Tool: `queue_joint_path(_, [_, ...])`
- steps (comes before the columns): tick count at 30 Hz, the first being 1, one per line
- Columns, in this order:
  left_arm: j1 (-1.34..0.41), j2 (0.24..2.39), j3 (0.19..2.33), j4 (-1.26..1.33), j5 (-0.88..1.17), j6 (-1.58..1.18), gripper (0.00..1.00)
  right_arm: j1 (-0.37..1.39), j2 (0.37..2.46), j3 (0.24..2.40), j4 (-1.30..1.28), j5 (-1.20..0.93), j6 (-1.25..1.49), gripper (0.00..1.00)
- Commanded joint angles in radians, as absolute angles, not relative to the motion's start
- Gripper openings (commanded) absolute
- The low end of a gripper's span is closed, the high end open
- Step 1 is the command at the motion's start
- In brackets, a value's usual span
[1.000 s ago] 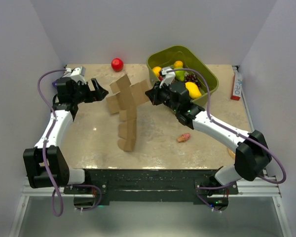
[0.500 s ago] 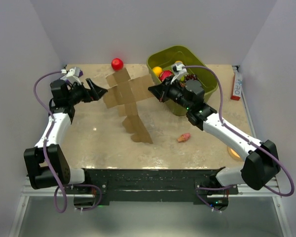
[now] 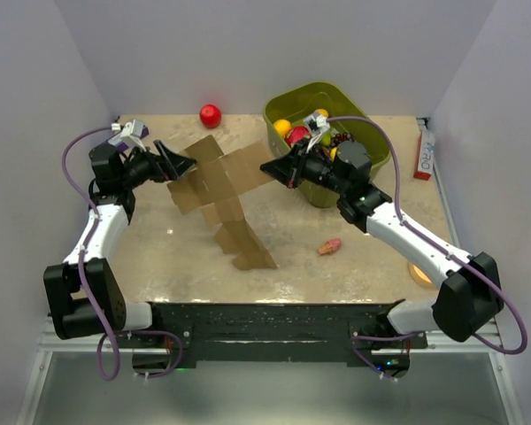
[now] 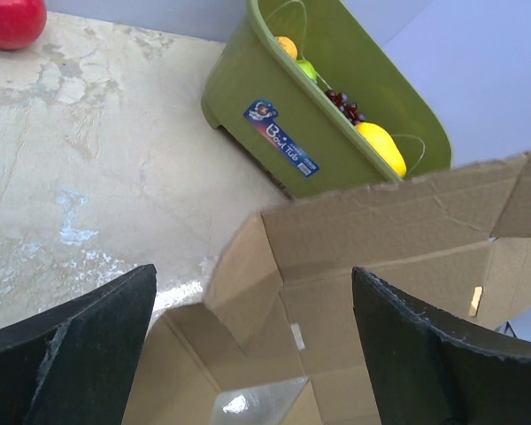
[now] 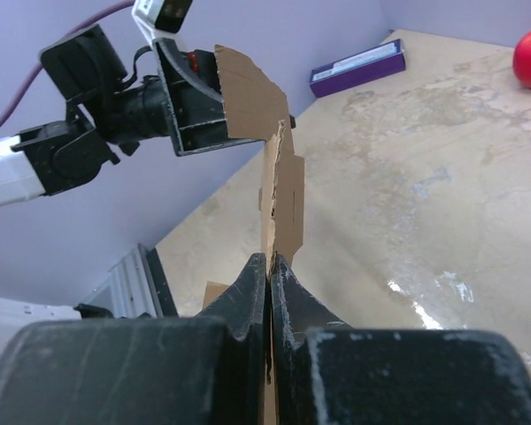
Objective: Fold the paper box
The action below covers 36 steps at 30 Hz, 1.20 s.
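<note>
The plain brown cardboard cross-shaped paper box (image 3: 219, 181) is held up, tilted, over the middle of the beige surface (image 3: 159, 257), with only the end of its long tail touching down near the front edge. The right gripper (image 3: 270, 168) is clamped shut on the edge of the sheet's right flap. The left gripper (image 3: 184, 165) stands wide open with the left flap between its jaws, gripping nothing.

The whole sheet depends on that one thin edge pinch, so it could pivot or slide out. If the left gripper closes off a crease line, it may crumple the flap or bend a panel the wrong way. The dragging tail could also catch on the surface and buckle. The green plastic bin (image 3: 372, 142) of fruit sits just behind the right arm, leaving it little room to swing.

A second ago the sheet hung more upright. It has since leaned over towards the left gripper, its tail end has slid rightward, and the right gripper has risen a little.
</note>
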State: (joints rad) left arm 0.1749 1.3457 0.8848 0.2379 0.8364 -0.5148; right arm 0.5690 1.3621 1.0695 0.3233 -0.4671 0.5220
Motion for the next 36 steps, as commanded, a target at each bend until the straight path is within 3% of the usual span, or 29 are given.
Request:
queue_joint_path(1, [0.184,1.319,0.871,0.311,0.882,-0.555,0.93,0.566,1.313,1.077,0.387,-0.537,0.555,0.00])
queue_joint_path(5, [0.186,1.313,0.848,0.368,0.908,-0.589,0.78,0.563,1.315,1.077,0.377,-0.532,0.554,0.00])
queue_joint_path(10, [0.186,1.307,0.842,0.371,0.911,-0.588,0.52,0.560,1.319,1.074,0.368,-0.520,0.551,0.00])
queue_joint_path(11, [0.186,1.308,0.844,0.371,0.910,-0.589,0.43,0.560,1.319,1.074,0.365,-0.519,0.549,0.00])
queue_joint_path(13, [0.186,1.307,0.841,0.376,0.910,-0.589,0.33,0.560,1.322,1.072,0.357,-0.506,0.543,0.00])
queue_joint_path(14, [0.186,1.305,0.839,0.377,0.911,-0.588,0.21,0.560,1.327,1.074,0.351,-0.499,0.542,0.00])
queue_joint_path(17, [0.184,1.305,0.831,0.382,0.905,-0.583,0.00,0.560,1.345,1.084,0.312,-0.454,0.532,0.00])
queue_joint_path(18, [0.183,1.304,0.828,0.382,0.900,-0.575,0.00,0.558,1.351,1.089,0.281,-0.439,0.534,0.00])
queue_joint_path(20, [0.176,1.296,0.825,0.362,0.873,-0.552,0.00,0.554,1.362,1.109,0.236,-0.370,0.551,0.16])
queue_joint_path(21, [0.172,1.283,0.828,0.347,0.853,-0.513,0.00,0.549,1.371,1.114,0.183,-0.338,0.558,0.27])
queue_joint_path(22, [0.161,1.273,0.837,0.303,0.798,-0.487,0.00,0.549,1.374,1.120,0.157,-0.310,0.566,0.50])
queue_joint_path(25, [0.071,1.247,0.877,0.174,0.630,-0.336,0.00,0.548,1.364,1.118,0.115,-0.229,0.618,0.78])
queue_joint_path(28, [-0.040,1.227,0.878,0.124,0.465,-0.239,0.00,0.548,1.339,1.045,0.202,-0.233,0.733,0.86])
queue_joint_path(36, [-0.213,1.207,0.818,0.164,0.230,-0.141,0.00,0.636,1.377,0.874,0.580,-0.291,1.087,0.90])
